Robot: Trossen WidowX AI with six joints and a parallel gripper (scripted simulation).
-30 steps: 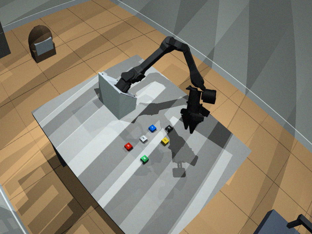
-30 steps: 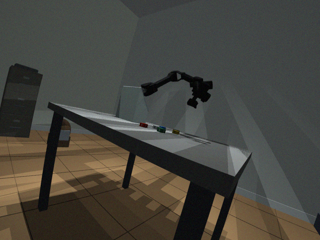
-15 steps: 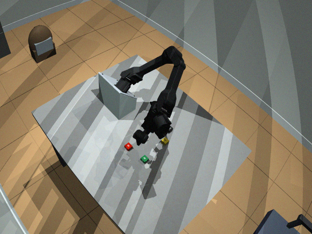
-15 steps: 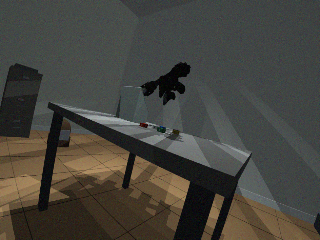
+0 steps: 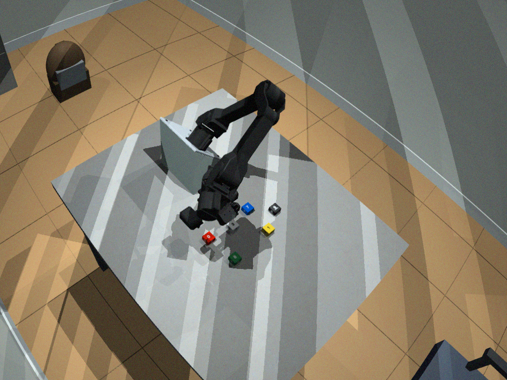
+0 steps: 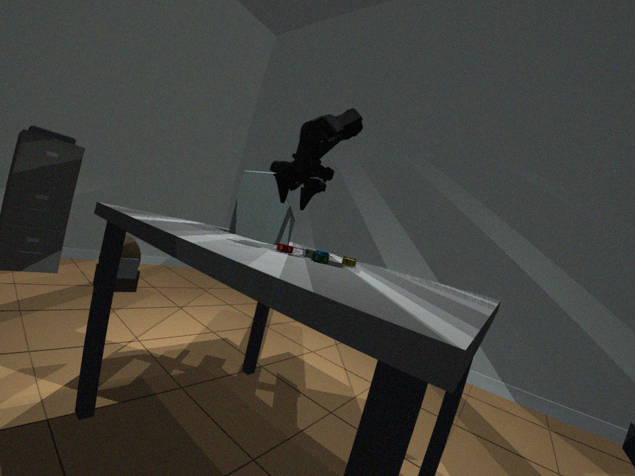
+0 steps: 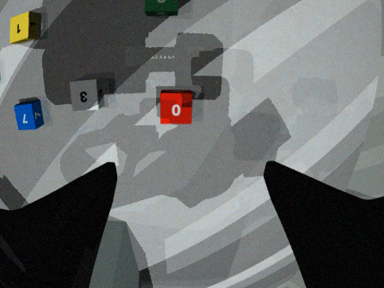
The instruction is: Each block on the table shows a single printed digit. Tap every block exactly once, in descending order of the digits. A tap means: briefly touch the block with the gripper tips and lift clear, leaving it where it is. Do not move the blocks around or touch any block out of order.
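My gripper (image 6: 292,204) (image 7: 192,170) is open and empty, high above the table; its fingers show spread apart in the top view. A red block (image 5: 208,237) (image 6: 284,248) (image 7: 176,110) shows 0, ahead of the fingertips in the wrist view. A white block (image 5: 233,225) (image 7: 85,95), grey in shadow, shows 3. A blue block (image 5: 247,208) (image 7: 28,115) shows 7. A yellow block (image 5: 268,229) (image 6: 348,261) (image 7: 25,28) shows 1. A green block (image 5: 234,257) (image 6: 320,258) (image 7: 161,7) has a digit like 8, cut off in the wrist view. A black block (image 5: 274,209) has an unreadable digit.
The blocks stand apart on the grey table (image 5: 339,245) (image 6: 317,312). The arm's pale box-shaped base (image 5: 184,163) (image 6: 256,204) stands behind them. A brown backpack-like object (image 5: 65,67) and a cabinet (image 6: 41,215) stand off the table. Arm shadows fall across the blocks.
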